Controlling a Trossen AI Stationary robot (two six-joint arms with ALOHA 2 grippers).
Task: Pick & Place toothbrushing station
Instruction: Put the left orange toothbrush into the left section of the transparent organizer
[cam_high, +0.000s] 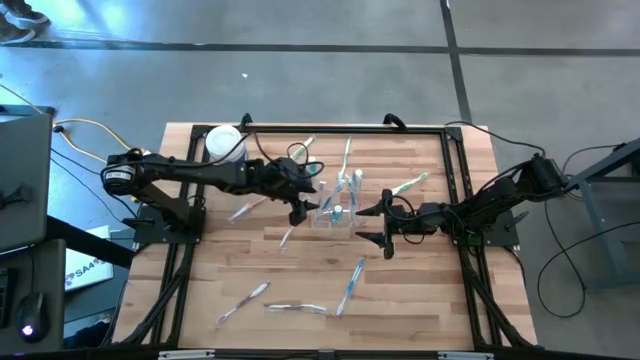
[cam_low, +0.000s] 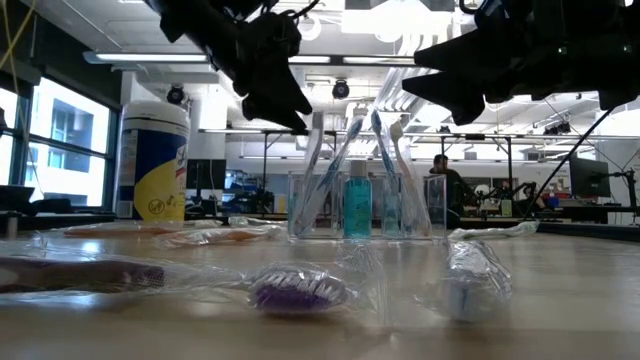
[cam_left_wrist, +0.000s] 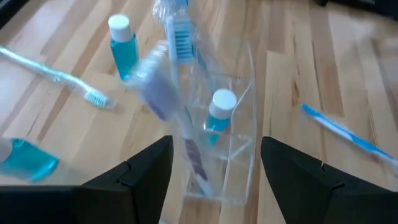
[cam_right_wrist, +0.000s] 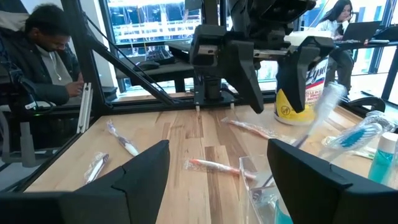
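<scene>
The clear plastic holder (cam_high: 335, 212) stands on its base on the wooden table near the middle. It also shows in the low view (cam_low: 365, 205) and the left wrist view (cam_left_wrist: 233, 155). It holds several wrapped toothbrushes (cam_left_wrist: 177, 37) and a small blue bottle with a white cap (cam_left_wrist: 219, 112). My left gripper (cam_left_wrist: 214, 180) is open above the holder's left side, one finger on either side of it, touching nothing; it shows in the high view too (cam_high: 305, 203). My right gripper (cam_high: 385, 228) is open and empty just right of the holder, which shows at its wrist view's edge (cam_right_wrist: 264, 193).
A white tub with a yellow label (cam_high: 225, 143) stands at the far left. Wrapped toothbrushes (cam_high: 350, 285) lie scattered over the table, some close to the near edge (cam_low: 295, 290). Loose blue bottles (cam_left_wrist: 121, 40) lie by the holder. A person (cam_right_wrist: 43, 56) sits beyond the table.
</scene>
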